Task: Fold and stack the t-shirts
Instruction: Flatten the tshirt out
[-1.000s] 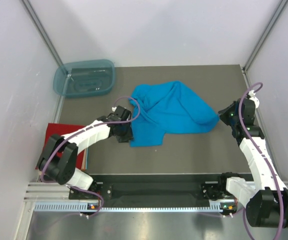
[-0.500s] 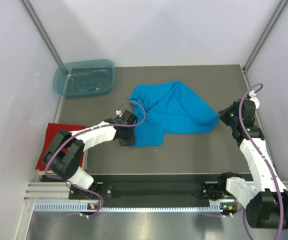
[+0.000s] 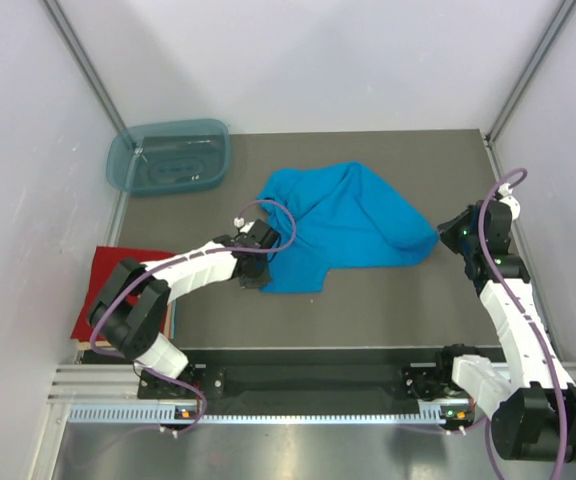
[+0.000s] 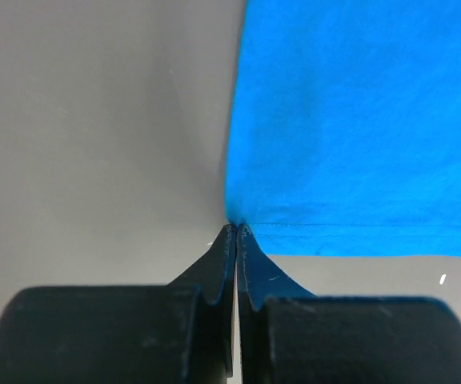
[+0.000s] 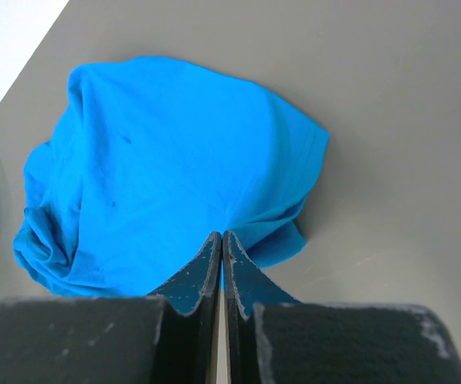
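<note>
I work on a dull grey table point(image 3: 388, 300) boxed in by pale walls, with metal posts slanting up at the far corners. The turquoise t-shirt point(image 3: 353, 225) lies rumpled near the middle. Its long axis runs across the table from left to right, and one flat flap hangs toward my near side at the left end. The red t-shirt point(image 3: 118, 268) is a folded rectangle at the table's near-left corner, partly under my left arm. The translucent tub point(image 3: 168, 158) sits at the far-left corner, well apart from both shirts.

My left gripper point(image 4: 236, 230) is clenched, its tips touching the hemmed near-left corner of the turquoise flap. I cannot tell whether any cloth is caught between them. My right gripper point(image 5: 221, 237) is also closed tight, its tips at the bunched right end of the same shirt. Nothing lies between my arms and the cloth.
</note>
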`<state>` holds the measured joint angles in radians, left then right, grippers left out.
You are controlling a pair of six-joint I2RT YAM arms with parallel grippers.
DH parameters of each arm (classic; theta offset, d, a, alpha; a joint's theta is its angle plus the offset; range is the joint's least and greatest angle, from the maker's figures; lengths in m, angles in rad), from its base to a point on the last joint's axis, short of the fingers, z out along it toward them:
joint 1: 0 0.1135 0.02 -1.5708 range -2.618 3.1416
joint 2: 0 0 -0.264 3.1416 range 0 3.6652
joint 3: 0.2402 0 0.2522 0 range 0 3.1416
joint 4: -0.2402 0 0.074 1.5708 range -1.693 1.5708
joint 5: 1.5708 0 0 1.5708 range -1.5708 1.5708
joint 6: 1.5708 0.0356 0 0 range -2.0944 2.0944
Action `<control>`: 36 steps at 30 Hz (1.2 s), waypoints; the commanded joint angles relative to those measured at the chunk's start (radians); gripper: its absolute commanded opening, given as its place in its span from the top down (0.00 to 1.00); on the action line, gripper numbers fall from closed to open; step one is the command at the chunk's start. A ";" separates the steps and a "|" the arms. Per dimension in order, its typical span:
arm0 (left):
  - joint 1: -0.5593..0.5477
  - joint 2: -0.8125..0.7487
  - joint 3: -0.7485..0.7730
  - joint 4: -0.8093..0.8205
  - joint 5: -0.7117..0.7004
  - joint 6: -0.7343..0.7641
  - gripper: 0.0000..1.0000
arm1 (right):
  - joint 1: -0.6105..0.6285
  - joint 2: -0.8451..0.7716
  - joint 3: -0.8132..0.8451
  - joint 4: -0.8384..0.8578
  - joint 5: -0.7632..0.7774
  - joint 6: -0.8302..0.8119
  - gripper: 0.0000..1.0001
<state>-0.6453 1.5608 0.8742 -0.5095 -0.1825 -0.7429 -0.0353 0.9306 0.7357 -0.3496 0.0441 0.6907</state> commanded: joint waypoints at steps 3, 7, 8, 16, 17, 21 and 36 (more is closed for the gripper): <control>-0.001 -0.131 0.309 -0.127 -0.118 0.103 1.00 | 0.009 0.004 0.223 -0.071 0.017 0.009 1.00; -0.001 -0.192 0.662 -0.198 -0.170 0.151 1.00 | 0.009 -0.022 0.405 -0.169 0.065 0.023 1.00; -0.001 -0.208 0.707 -0.199 -0.175 0.157 1.00 | 0.009 -0.032 0.472 -0.211 0.082 0.023 1.00; -0.001 -0.436 0.954 -0.167 -0.164 0.171 1.00 | 0.009 -0.169 0.743 -0.437 0.206 -0.014 1.00; -0.001 -0.453 0.971 -0.175 -0.167 0.174 1.00 | 0.009 -0.185 0.773 -0.471 0.224 -0.017 1.00; -0.001 -0.547 1.019 -0.215 -0.187 0.181 1.00 | 0.009 -0.246 0.841 -0.534 0.244 -0.017 1.00; 0.001 -0.172 1.052 -0.140 -0.185 0.307 1.00 | 0.009 -0.015 0.710 -0.224 0.198 -0.065 1.00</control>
<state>-0.6445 1.2175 1.9244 -0.6941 -0.3542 -0.5007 -0.0345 0.7998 1.5112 -0.7372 0.2424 0.6601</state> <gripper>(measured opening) 0.011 0.006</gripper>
